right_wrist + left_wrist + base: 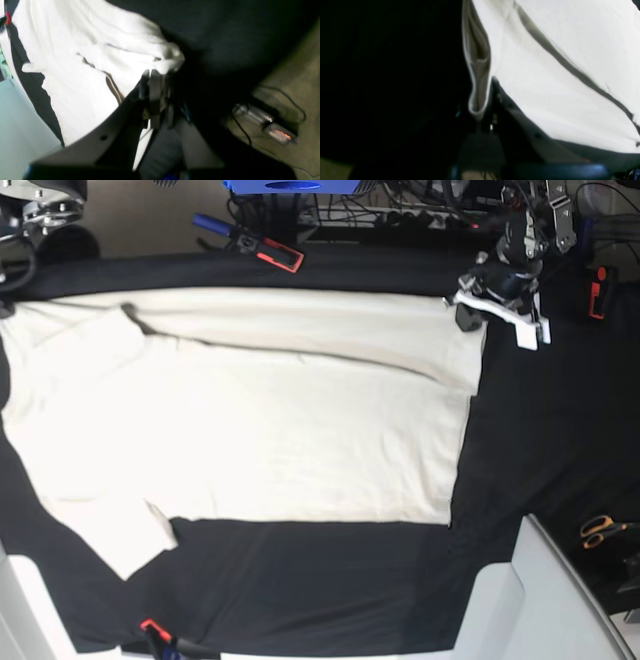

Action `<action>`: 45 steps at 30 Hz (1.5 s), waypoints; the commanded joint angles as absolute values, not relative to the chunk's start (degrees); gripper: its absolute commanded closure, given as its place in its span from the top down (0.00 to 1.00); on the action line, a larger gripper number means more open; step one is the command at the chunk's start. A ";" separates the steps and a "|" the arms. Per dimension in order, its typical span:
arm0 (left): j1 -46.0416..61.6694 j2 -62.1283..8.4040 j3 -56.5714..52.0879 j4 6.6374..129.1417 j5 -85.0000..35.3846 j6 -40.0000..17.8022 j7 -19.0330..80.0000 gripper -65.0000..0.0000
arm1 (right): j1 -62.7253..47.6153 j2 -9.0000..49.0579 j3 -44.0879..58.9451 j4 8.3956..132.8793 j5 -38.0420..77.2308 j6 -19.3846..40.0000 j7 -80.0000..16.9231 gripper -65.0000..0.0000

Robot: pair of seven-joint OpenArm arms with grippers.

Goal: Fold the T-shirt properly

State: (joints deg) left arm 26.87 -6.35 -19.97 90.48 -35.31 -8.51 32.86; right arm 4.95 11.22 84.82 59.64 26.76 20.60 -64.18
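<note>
The cream T-shirt (250, 410) lies on the black surface with its far edge held up by both grippers, hem to the right and sleeves to the left. My left gripper (492, 305) is at the shirt's far right hem corner. In the left wrist view the left gripper (486, 116) is shut on a folded loop of the T-shirt's (557, 75) edge. In the right wrist view my right gripper (156, 77) is shut on a bunched edge of the T-shirt (100, 50). In the base view only the right arm (40, 205) shows at the far left corner; its fingertips are hidden.
Orange scissors (600, 530) lie at the right. A red and black tool (275, 250) and a blue handle (210, 225) lie beyond the far edge. White robot housings (530, 600) stand at the near edge. A cabled device (277, 132) lies on the floor.
</note>
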 commanded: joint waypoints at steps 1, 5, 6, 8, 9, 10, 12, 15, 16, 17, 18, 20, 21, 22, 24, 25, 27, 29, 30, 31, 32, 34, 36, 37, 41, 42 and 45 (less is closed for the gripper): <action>27.47 -7.08 -20.44 91.56 -35.47 -8.22 31.52 0.00 | 5.41 12.79 85.00 60.88 27.74 20.97 -63.52 0.01; 28.70 -6.99 -20.44 91.56 -35.47 -8.22 31.52 0.00 | 4.44 12.79 85.00 60.88 27.74 20.97 -63.52 0.01; 28.79 -6.99 -20.44 91.47 -35.47 -8.22 31.43 0.00 | 4.35 12.79 85.00 60.62 27.74 20.97 -63.52 0.01; 28.79 -6.99 -20.44 91.38 -35.47 -8.22 31.43 0.00 | 4.26 12.70 85.00 60.53 27.74 21.05 -63.52 0.01; 29.05 -6.99 -20.44 91.47 -35.47 -8.22 31.43 0.00 | 4.26 12.70 85.00 60.53 27.74 21.05 -63.52 0.01; 29.58 -6.99 -20.44 91.56 -35.47 -8.22 31.43 0.00 | 4.26 12.70 85.00 60.53 27.74 21.05 -63.52 0.01; 30.02 -6.99 -20.44 91.56 -35.47 -8.22 31.43 0.00 | 4.09 12.70 85.00 60.70 27.74 21.05 -63.60 0.01; 30.46 -6.99 -21.14 91.38 -35.47 -8.22 31.43 0.00 | 3.03 12.70 85.00 60.88 27.74 21.05 -64.40 0.01; 30.64 -6.90 -21.93 91.47 -35.47 -8.22 31.43 0.00 | 2.95 12.70 85.00 60.88 27.74 21.05 -64.22 0.01; 30.73 -6.81 -22.37 91.56 -35.47 -8.22 31.43 0.00 | 2.95 12.70 85.00 60.62 27.74 21.05 -64.04 0.01; 30.73 -6.81 -22.55 91.56 -35.47 -8.22 31.43 0.00 | 2.95 12.70 85.00 60.53 27.74 21.05 -64.04 0.01; 30.73 -6.90 -22.55 91.56 -35.38 -8.22 31.43 0.00 | 2.95 12.62 85.00 60.53 27.74 21.05 -64.31 0.01; 30.81 -6.99 -22.55 91.56 -35.30 -8.22 31.43 0.00 | 2.95 12.62 85.00 60.53 27.74 21.05 -64.31 0.01; 30.81 -6.99 -22.81 91.47 -35.38 -8.22 31.43 0.00 | 2.95 12.62 85.00 60.53 27.74 21.05 -64.31 0.01; 30.81 -6.99 -22.81 91.38 -35.21 -8.22 31.52 0.00 | 2.95 12.62 85.00 60.53 27.74 21.05 -64.31 0.02; 30.81 -6.99 -22.81 91.38 -35.21 -8.22 31.52 0.00 | 2.95 12.62 85.00 60.53 27.74 21.05 -64.31 0.02; 31.08 -6.73 -22.81 91.56 -35.12 -8.04 31.52 0.00 | 2.95 12.62 85.00 60.44 27.74 21.05 -64.40 0.07; 31.78 -6.73 -22.90 91.56 -35.38 -8.04 31.52 0.00 | 2.95 12.62 85.00 60.70 27.74 21.05 -65.10 0.22; 31.87 -6.73 -22.90 91.56 -35.38 -8.04 31.52 0.14 | 2.95 12.62 85.00 60.88 27.74 21.05 -65.80 0.33; 31.96 -6.73 -22.90 91.56 -35.38 -8.04 31.52 0.27 | 2.95 12.62 85.00 60.88 27.74 21.05 -66.51 0.45; 32.04 -6.73 -22.90 91.47 -35.38 -8.04 31.52 0.37 | 2.95 12.70 85.00 60.88 27.74 21.05 -67.30 0.55; 32.92 -6.64 -24.48 91.47 -35.38 -8.04 31.52 0.51 | 2.95 12.79 85.00 60.97 27.74 21.05 -68.62 0.69; 33.10 -5.93 -26.59 91.56 -35.38 -8.04 31.52 0.55 | 2.51 12.97 85.00 61.32 27.74 21.05 -68.62 0.70; 33.10 -5.58 -27.82 91.47 -35.38 -8.04 31.52 0.55 | 2.24 12.97 85.00 62.11 27.74 21.05 -68.35 0.70; 32.92 -5.32 -32.66 91.56 -35.38 -8.04 34.07 0.56 | 1.98 12.79 85.00 67.12 27.74 21.05 -68.26 0.70; 32.75 -5.32 -34.33 91.56 -35.38 -8.04 34.86 0.56 | 1.98 12.97 85.00 68.53 27.74 21.05 -68.26 0.70; 30.90 -5.85 -40.13 92.26 -35.12 -8.04 36.26 0.56 | 2.15 13.41 85.00 72.48 27.74 21.05 -66.77 0.71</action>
